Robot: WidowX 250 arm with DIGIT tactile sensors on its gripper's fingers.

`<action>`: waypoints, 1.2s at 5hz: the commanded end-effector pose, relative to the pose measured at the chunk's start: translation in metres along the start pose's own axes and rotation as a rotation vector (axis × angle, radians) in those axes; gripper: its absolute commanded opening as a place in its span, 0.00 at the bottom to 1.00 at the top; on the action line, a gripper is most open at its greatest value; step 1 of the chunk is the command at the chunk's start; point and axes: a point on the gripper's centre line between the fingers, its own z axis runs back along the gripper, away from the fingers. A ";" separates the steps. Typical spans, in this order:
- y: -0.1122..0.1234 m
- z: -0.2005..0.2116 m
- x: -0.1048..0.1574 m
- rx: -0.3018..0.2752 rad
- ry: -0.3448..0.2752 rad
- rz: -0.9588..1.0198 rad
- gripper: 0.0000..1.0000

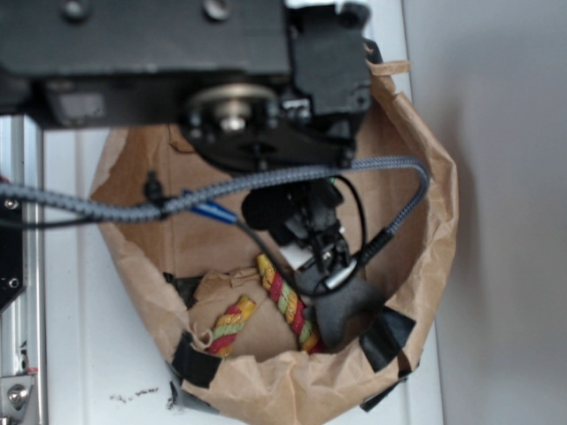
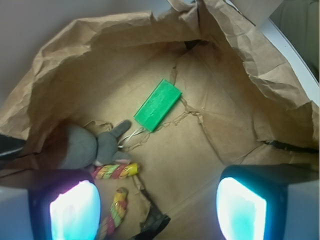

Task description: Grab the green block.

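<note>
Green block point(image 2: 158, 105) lies flat on the floor of the brown paper bag point(image 2: 235, 80), diagonal, far of centre, its near end just beside the grey plush toy point(image 2: 92, 146). Braided rope point(image 2: 116, 171) sits nearer. Gripper point(image 2: 157, 202) hangs above, fingers point(image 2: 75, 209) wide apart, holding nothing, apparently lined up for descent.

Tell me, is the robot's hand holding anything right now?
No, nothing is held. The hand is open above the bag floor, and the green block lies apart from it, untouched.
</note>
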 end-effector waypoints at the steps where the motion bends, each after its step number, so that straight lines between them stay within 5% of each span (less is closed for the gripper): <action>1: 0.004 0.017 0.012 -0.028 -0.053 0.022 1.00; 4: -0.006 -0.079 0.040 0.067 -0.094 0.214 1.00; 6: 0.008 -0.109 0.041 0.047 -0.073 0.269 1.00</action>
